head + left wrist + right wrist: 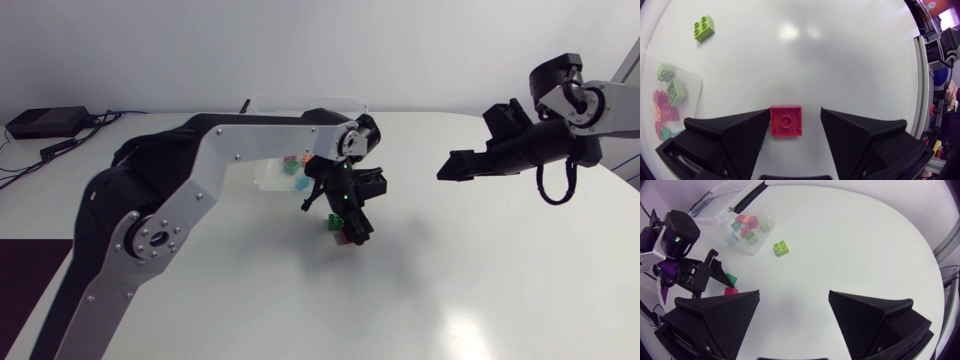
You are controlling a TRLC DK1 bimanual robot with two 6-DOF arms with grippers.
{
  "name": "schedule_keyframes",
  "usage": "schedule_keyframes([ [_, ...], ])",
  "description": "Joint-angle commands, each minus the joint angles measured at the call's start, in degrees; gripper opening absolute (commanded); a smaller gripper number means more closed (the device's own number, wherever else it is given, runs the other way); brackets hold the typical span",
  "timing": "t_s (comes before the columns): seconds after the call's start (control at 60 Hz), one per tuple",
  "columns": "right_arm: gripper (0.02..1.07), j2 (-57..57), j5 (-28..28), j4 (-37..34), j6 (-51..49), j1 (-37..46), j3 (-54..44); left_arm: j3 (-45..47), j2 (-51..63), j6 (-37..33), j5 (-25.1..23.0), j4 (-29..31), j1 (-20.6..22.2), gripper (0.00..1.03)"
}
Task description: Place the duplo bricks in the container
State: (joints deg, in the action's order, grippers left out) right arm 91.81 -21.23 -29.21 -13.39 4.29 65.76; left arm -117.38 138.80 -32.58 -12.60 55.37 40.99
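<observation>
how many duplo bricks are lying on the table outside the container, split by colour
red duplo brick: 1
lime green duplo brick: 1
dark green duplo brick: 1
total: 3 outside the container

brick [786,120] between left claw [795,113] fingers (not clamped) | loose brick [782,247] near container [724,194] | bricks [746,224] inside
</observation>
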Motion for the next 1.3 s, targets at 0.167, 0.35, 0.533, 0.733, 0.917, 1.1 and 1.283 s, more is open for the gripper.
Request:
schedule_keyframes([
  [0.167,1.02,7.4,-1.2,7.4,-0.1,-1.3,-2.4,-0.2,1.6,0.9,0.2,1.1,0.3,0.46],
  [0.35,1.02,10.9,-1.2,12.4,0.4,-3.9,-2.4,2.2,1.3,0.9,0.2,0.5,0.8,0.27],
  [0.533,1.02,16.1,-1.0,15.7,0.5,-6.3,0.2,6.2,-0.9,0.9,0.1,-1.3,1.5,0.23],
  [0.733,1.02,21.8,-0.7,17.7,0.5,-7.5,4.2,8.8,-3.1,0.8,0.2,-1.8,1.6,0.23],
  [0.917,1.02,25.4,-0.5,20.0,0.5,-9.1,7.2,12.6,-5.1,0.9,0.1,-3.2,2.5,0.19],
  [1.1,1.02,29.7,0.8,23.2,0.2,-10.2,9.8,15.1,-7.9,1.8,-0.2,-4.0,2.5,0.15],
  [1.283,1.02,34.6,1.6,24.8,-0.4,-10.4,13.3,18.1,-12.8,2.7,-0.3,-5.1,2.2,0.12],
])
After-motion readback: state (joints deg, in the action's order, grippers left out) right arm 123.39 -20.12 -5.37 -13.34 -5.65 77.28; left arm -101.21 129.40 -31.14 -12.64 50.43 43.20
